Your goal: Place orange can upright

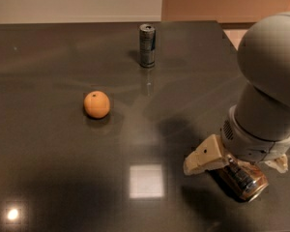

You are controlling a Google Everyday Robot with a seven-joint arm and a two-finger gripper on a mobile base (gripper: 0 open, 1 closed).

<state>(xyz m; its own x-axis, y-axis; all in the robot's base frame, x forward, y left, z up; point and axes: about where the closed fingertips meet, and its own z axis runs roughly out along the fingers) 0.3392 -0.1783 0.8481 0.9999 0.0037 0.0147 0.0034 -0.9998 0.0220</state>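
Observation:
The orange can (245,181) is a shiny copper can with dark markings, at the lower right of the dark table (53,144). It is tilted, with its end rim facing the lower right. My gripper (241,169) is directly over it, with one cream finger (203,159) on the can's left and the other (280,163) on its right, open around the can. The big grey arm hides the can's upper part. I cannot tell whether the can touches the table.
A slim silver-grey can (147,45) stands upright at the back middle. A round orange fruit (96,104) lies left of centre. The table's right edge (229,37) runs close behind the arm. Bright light reflections (146,181) show on the tabletop.

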